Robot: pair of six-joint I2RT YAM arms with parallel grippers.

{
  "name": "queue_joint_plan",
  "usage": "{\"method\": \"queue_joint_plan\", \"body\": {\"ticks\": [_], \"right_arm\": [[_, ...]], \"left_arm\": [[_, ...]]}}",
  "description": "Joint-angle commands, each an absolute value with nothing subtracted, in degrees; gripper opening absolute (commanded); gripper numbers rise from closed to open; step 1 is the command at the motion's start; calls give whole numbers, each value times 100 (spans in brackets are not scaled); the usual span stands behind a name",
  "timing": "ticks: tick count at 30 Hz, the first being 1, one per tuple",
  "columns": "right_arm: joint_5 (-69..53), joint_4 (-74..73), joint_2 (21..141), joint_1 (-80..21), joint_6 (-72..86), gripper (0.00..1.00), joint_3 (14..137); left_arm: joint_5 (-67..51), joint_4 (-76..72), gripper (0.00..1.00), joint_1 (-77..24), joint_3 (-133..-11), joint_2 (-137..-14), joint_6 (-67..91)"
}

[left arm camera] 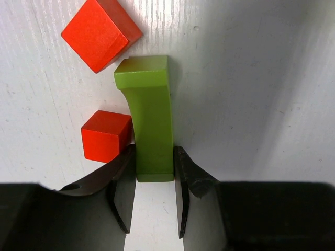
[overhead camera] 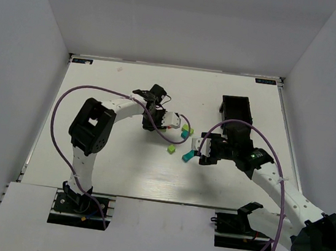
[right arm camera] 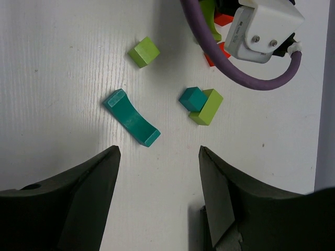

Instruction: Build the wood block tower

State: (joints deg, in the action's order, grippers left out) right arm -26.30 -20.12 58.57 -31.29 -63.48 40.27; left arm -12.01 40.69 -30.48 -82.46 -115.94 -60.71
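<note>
My left gripper (left arm camera: 154, 167) is shut on the near end of a lime-green arched bar (left arm camera: 149, 120) that lies on the table. Two red cubes lie to its left, one close (left arm camera: 106, 135) and one farther (left arm camera: 99, 32). In the top view the left gripper (overhead camera: 174, 121) is at the table's middle. My right gripper (right arm camera: 159, 157) is open and empty above the table, just short of a teal arched bar (right arm camera: 131, 117). A lime cube (right arm camera: 144, 51) lies beyond it. A teal cube (right arm camera: 192, 98) touches a lime bar (right arm camera: 208, 107). No stacked tower shows.
A black rectangular bin (overhead camera: 237, 110) stands at the back right, behind the right gripper (overhead camera: 199, 149). White walls enclose the table (overhead camera: 113, 168). The left arm's purple cable (right arm camera: 230, 73) and its wrist housing (right arm camera: 264, 26) cross the top of the right wrist view.
</note>
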Motion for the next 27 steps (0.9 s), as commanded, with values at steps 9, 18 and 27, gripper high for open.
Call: {"method": "queue_joint_plan", "body": {"ticks": [9,18,27], "right_arm": [[-2733,-2021,5845,-3138,-6372,68,3946],[-2742,-2030,5818,-3146,-6381,68,3938],[-2733,-2030,5836,-3138,-6381,70,3911]], "left_arm": [[-1406,4456,0,-3076,-7752,-10978,-6451],[-1459,4570,0,-3129,-7805,-11048,-6504],[-1582,4693,47,-3129,-7928,-11171,-6504]]}}
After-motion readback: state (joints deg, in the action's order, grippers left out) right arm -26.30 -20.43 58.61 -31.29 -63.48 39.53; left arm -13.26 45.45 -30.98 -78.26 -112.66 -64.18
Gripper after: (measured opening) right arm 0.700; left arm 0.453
